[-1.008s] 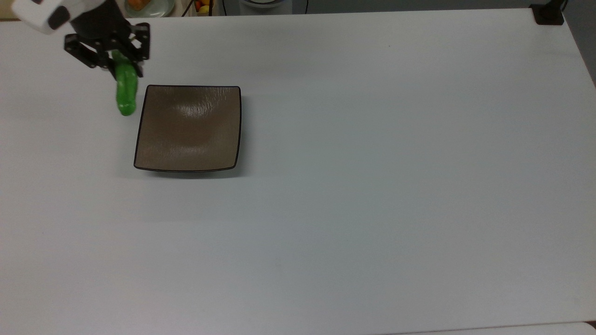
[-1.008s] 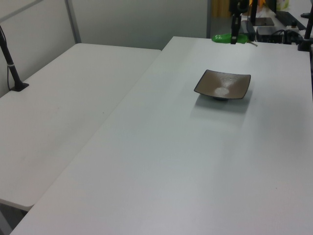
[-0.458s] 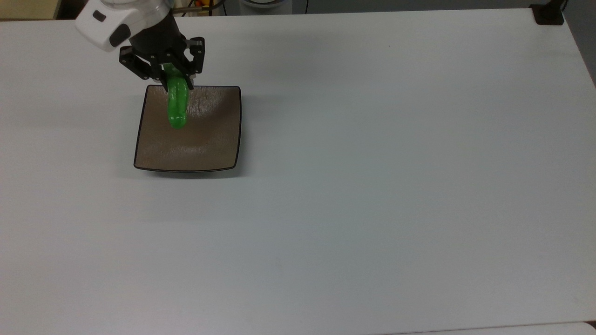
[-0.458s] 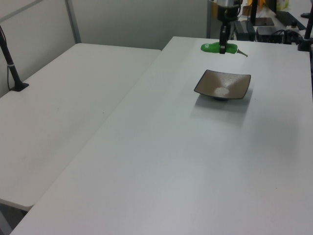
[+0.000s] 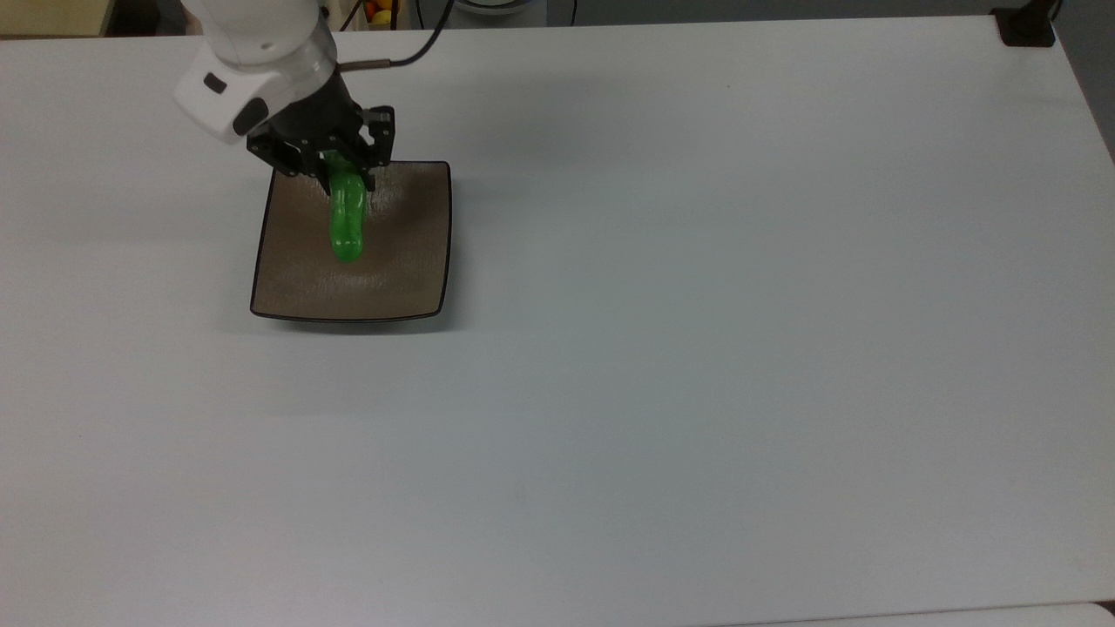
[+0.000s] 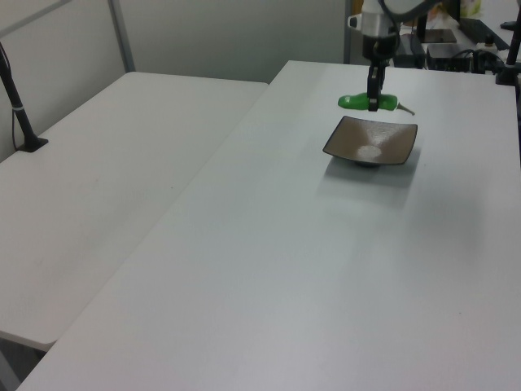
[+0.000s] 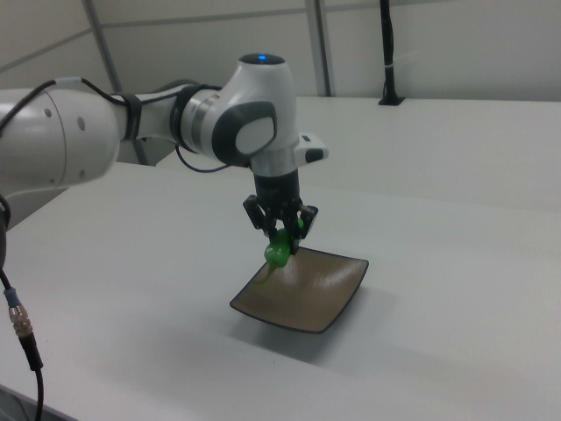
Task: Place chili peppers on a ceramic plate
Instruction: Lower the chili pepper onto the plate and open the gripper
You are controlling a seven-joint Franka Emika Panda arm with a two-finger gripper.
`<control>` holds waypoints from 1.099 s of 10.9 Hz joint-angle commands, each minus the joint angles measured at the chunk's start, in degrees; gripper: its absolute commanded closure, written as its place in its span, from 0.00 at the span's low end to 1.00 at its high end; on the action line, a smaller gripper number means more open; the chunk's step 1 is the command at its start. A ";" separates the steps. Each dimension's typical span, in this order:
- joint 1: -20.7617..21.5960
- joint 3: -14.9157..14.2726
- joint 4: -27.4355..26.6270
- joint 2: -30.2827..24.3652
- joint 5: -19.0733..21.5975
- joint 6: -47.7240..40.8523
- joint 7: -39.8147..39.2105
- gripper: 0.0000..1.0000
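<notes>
white table (image 5: pixel 697 348), black post (image 7: pixel 387 53) — adjoining table (image 6: pixel 106 163)

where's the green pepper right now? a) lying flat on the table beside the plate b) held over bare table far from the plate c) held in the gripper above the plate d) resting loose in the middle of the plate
c: the gripper is shut on the pepper, which hangs over the plate; the left view shows it above the plate's surface.
</notes>
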 commanded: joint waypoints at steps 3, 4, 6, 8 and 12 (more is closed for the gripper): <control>0.39 -0.13 -4.77 1.08 -1.92 6.76 3.61 0.89; 0.39 -0.13 -5.65 1.25 -2.01 8.33 3.70 0.88; 0.39 -0.13 -6.19 2.31 -2.01 9.84 3.79 0.89; 0.39 -0.22 -6.28 3.01 -2.18 9.93 3.70 0.88; 0.39 -0.22 -8.73 3.54 -3.50 13.87 3.70 0.87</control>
